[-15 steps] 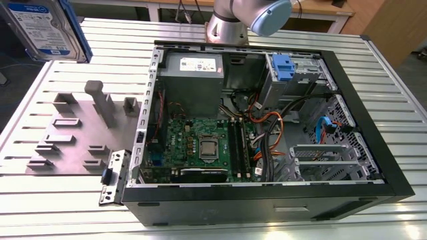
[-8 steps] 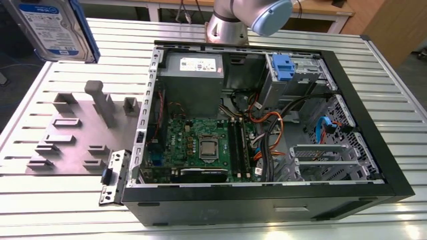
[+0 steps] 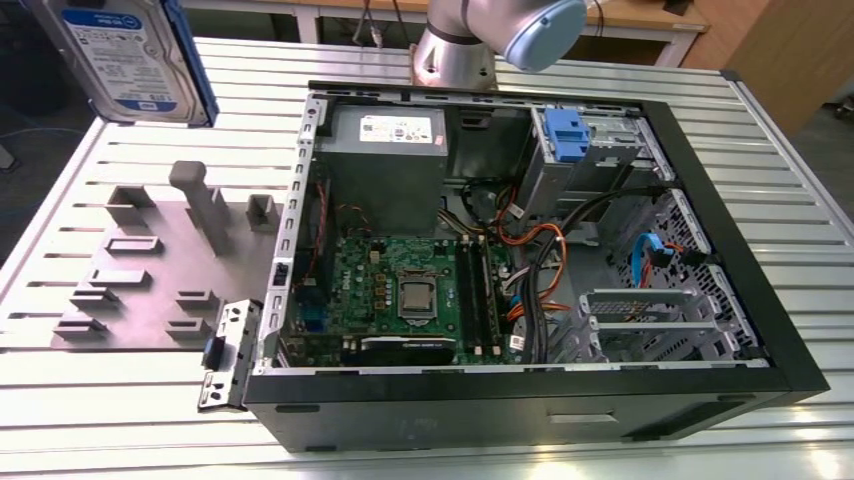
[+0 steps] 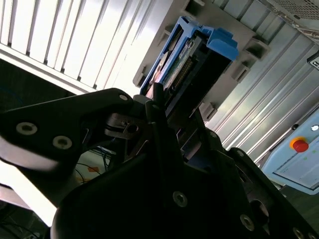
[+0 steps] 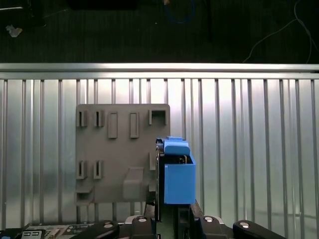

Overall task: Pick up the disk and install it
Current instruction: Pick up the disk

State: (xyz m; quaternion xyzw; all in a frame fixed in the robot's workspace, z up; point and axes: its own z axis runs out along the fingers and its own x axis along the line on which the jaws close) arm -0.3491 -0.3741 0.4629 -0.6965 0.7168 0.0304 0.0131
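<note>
One disk (image 3: 127, 60) hangs aloft at the exterior view's left, fingers (image 4: 158, 107) clamped on it, over a grey fixture plate (image 3: 160, 265). Rightward, the ribbed metal worktop (image 3: 787, 140) carries an open computer case (image 3: 534, 250). Dark floor (image 5: 124, 35) lies beyond.

Open PC case (image 3: 534, 400) beside grey fixture plate (image 3: 160, 275) (w/ slots), slatted table (image 3: 134, 400).

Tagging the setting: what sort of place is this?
Probably a robotics lab workbench: an open desktop computer case on a slotted aluminium table, a grey fixture plate beside it, the gripper holding the disk.
</note>
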